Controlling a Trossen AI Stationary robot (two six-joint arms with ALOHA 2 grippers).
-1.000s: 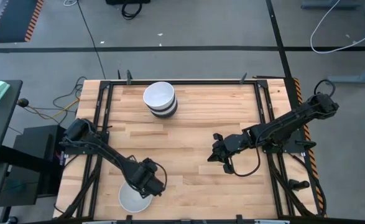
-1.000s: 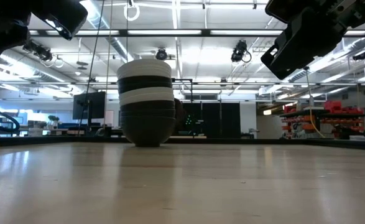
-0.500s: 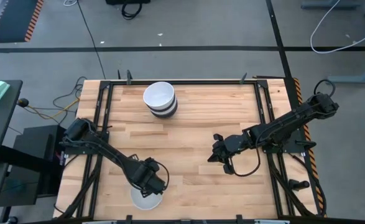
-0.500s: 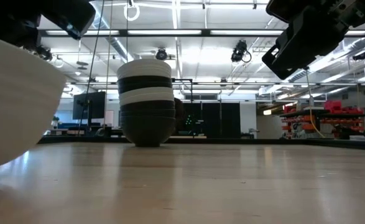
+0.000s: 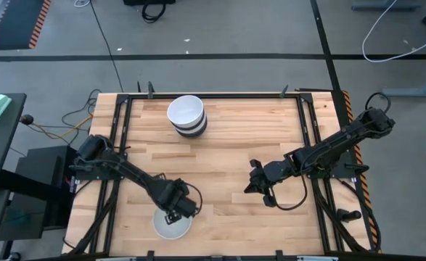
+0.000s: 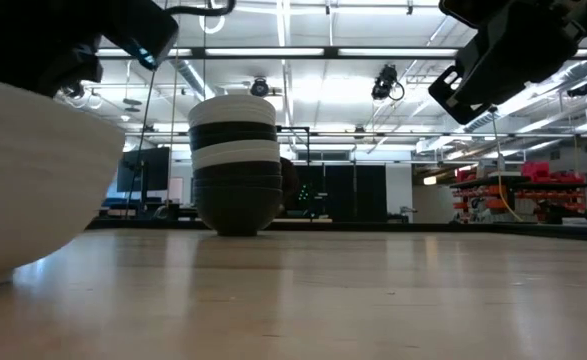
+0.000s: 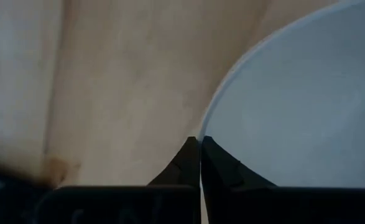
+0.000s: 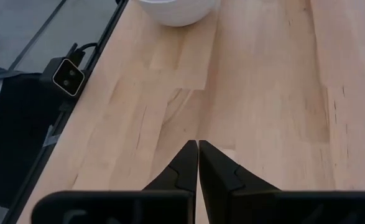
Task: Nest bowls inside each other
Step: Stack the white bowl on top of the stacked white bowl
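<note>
A stack of nested black and white bowls point(image 5: 187, 116) point(image 6: 235, 165) stands on its base at the table's far side, a white bowl on top. One white bowl point(image 5: 170, 225) point(image 7: 306, 93) point(image 6: 23, 190) sits near the front edge, left of centre. My left gripper point(image 5: 175, 210) point(image 7: 200, 142) points down over this bowl's far rim and is shut on it. My right gripper point(image 5: 258, 185) point(image 8: 198, 144) hangs shut above bare table at the right, holding nothing. My left gripper pinches the white bowl's rim point(image 7: 202, 127) between its two fingers, one finger inside the bowl and one outside. The fingers come from above, pointing down. The bowl stays upright, its mouth up; whether its base is on the table I cannot tell.
Black metal rails point(image 5: 118, 145) run along the table's edges. A small camera point(image 8: 67, 74) sits at the front edge. Bare wood point(image 5: 227, 159) lies between the stack, the single bowl and my right gripper.
My left gripper has shut on the white bowl's rim and gone a little toward the table's right edge. The bowl has moved along with it, staying upright.
</note>
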